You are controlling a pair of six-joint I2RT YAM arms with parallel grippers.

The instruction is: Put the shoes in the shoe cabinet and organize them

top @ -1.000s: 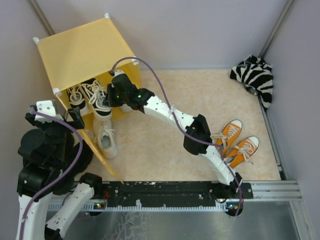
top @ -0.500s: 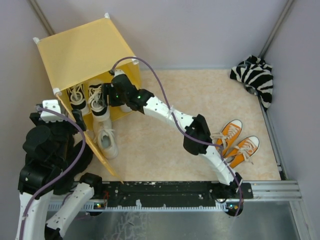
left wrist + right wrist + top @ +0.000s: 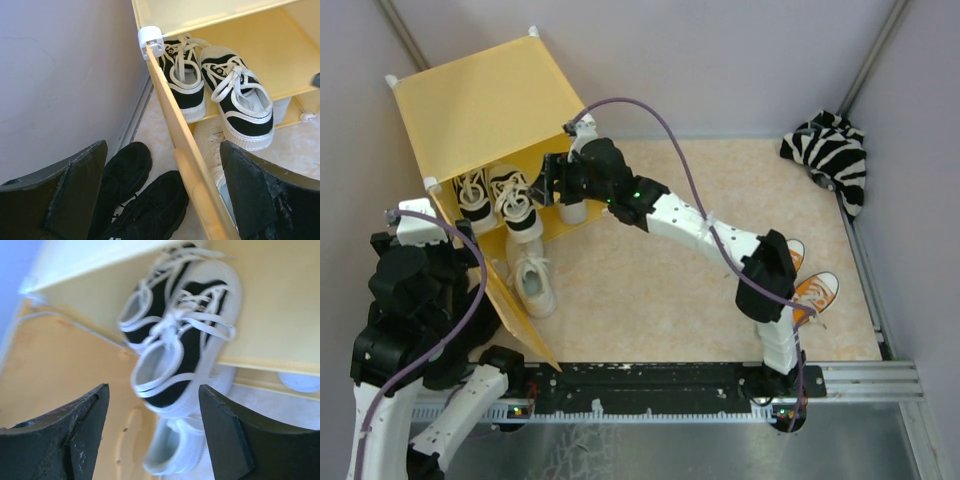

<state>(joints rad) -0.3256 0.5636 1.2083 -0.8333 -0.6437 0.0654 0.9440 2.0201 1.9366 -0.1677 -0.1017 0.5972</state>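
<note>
Now we see the right tool [image 3: 556, 180] standing wide and empty at the mouth of the shoe cabinet [image 3: 480, 105], just beside two black-and-white sneakers [image 3: 498, 196]. These two lie side by side on the inner shelf [image 3: 270, 60], with the heels out over its front edge. Under them, on the counter [image 3: 650, 290], one white sneaker [image 3: 533, 282] is seen from above, partly below the shelf; if a second white one lies beside it, we cannot tell. The cabinet door [image 3: 192, 185] is swung open, and our left tool [image 3: 162, 192], also wide and holding nothing, hangs over its edge. On the wall side of this door we count two all-black shoes [image 3: 142, 200] on the counter. Well apart, near the right arm's base, two orange sneakers [image 3: 817, 290] lie together, partly hidden by the arm. One zebra-striped cloth bundle [image 3: 832, 155] sits in the far right corner.
</note>
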